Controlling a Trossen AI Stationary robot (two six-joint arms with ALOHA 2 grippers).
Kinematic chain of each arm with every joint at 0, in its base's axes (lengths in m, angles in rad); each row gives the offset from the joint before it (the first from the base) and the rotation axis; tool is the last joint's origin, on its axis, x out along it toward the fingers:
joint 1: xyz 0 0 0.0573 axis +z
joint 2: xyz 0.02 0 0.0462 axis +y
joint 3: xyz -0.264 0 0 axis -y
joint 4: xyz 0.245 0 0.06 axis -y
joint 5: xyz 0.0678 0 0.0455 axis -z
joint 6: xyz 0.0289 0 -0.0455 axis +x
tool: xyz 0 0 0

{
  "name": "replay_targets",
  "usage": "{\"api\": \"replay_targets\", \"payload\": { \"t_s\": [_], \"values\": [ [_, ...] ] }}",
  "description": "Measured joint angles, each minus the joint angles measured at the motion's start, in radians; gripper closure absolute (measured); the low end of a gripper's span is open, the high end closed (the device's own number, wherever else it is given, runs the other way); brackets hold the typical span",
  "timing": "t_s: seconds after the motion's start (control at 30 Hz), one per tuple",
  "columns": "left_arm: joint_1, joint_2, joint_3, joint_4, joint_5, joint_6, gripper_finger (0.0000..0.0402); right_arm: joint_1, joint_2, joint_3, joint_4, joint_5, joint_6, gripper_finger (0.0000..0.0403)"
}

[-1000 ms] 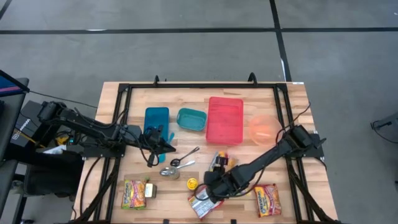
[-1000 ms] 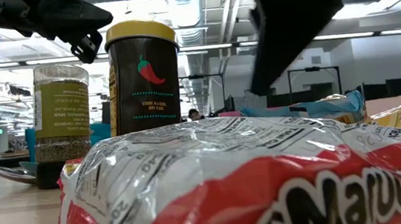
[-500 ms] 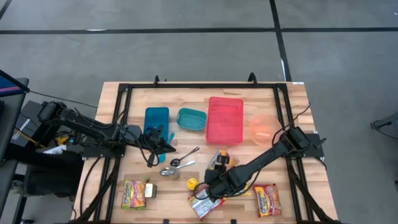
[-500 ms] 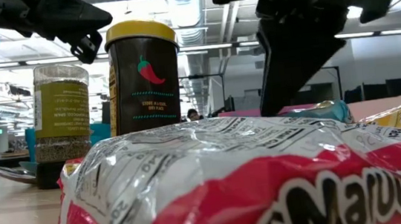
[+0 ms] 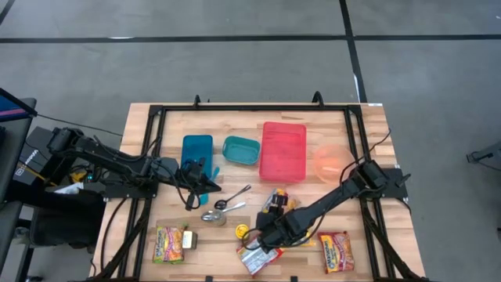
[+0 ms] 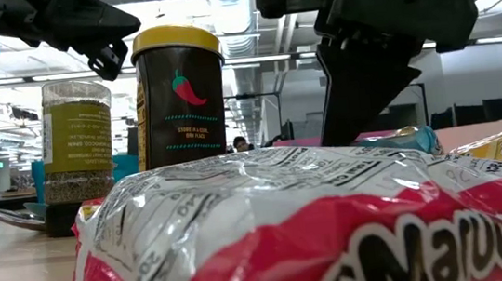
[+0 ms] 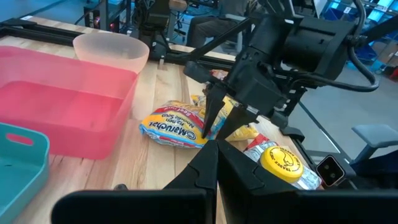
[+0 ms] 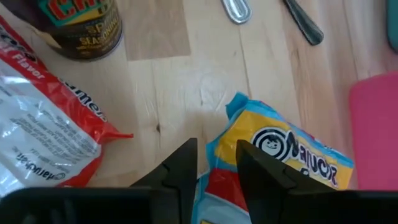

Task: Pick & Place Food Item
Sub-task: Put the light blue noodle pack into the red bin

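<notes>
A yellow-and-blue Maruchan noodle packet [image 5: 279,205] lies flat on the table in front of the red tray [image 5: 283,150]; it also shows in the right wrist view [image 8: 292,155] and the left wrist view [image 7: 174,127]. My right gripper [image 8: 217,163] is open and points down over the packet's near-left end [image 8: 239,106], one finger on each side of its blue edge. It shows in the high view [image 5: 262,235] and the left wrist view [image 7: 219,124]. My left gripper [image 5: 210,185] is shut and empty, waiting above the table's left half, right of the blue container [image 5: 196,150]. My right gripper stands astride the packet's blue end edge [image 8: 217,146] from above, fingers pointing down. I cannot tell whether the fingers touch it. The packet lies flat on the table.
A red-and-white noodle packet [image 5: 254,258] lies at the near edge and a yellow-lidded spice jar [image 5: 243,231] stands beside the right gripper. Three more packets [image 5: 337,251] [image 5: 168,243], a second jar [image 5: 213,217], spoons [image 5: 232,200], a teal container [image 5: 241,149] and an orange bowl [image 5: 331,160] stand around.
My right gripper has shifted a little toward the table's far side and come lower over the yellow packet's end, its fingers staying apart. The packet has shifted and lies lower than before.
</notes>
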Motion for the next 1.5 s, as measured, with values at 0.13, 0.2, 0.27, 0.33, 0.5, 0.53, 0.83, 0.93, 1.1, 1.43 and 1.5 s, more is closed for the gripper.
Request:
{"api": "replay_targets", "payload": {
  "t_s": [0.13,0.2,0.27,0.33,0.5,0.53,0.83,0.93,1.1,1.43,1.5],
  "values": [
    [0.0,0.0,0.0,0.0,-0.004,0.0,0.0402,-0.006,0.0,0.0,0.0,-0.001,-0.006,0.0316],
    [0.0,0.0,0.0,0.0,-0.004,0.0,0.0401,-0.011,0.0,0.0,0.0,-0.003,-0.008,0.0324],
    [0.0,0.0,0.0,0.0,-0.004,0.0,0.0402,-0.015,0.0,0.0,0.0,-0.005,-0.009,0.0331],
    [0.0,0.0,0.0,0.0,-0.003,0.0,0.0401,-0.019,0.0,0.0,0.0,-0.006,-0.009,0.0336],
    [0.0,0.0,0.0,0.0,-0.003,0.0,0.0401,-0.019,0.0,0.0,-0.002,-0.007,-0.009,0.0349],
    [0.0,0.0,0.0,0.0,-0.003,0.0,0.0401,-0.018,0.0,0.0,-0.004,-0.007,-0.008,0.0352],
    [0.0,0.0,0.0,0.001,-0.003,0.0,0.0402,-0.018,0.0,0.0,-0.031,-0.016,-0.008,0.04],
    [0.0,0.0,0.0,0.001,-0.002,0.0,0.0402,-0.018,0.0,0.0,-0.054,-0.014,-0.012,0.0402],
    [0.0,0.0,0.0,0.001,-0.002,0.0,0.0402,-0.013,-0.005,0.0,-0.084,-0.007,-0.018,0.0402],
    [0.0,0.0,0.0,0.001,0.002,0.0,0.0402,0.007,-0.006,0.082,-0.193,0.048,-0.034,0.0403],
    [0.0,0.0,0.0,0.001,0.002,0.0,0.0402,0.011,-0.006,0.115,-0.228,0.066,-0.034,0.0403]
  ]
}}
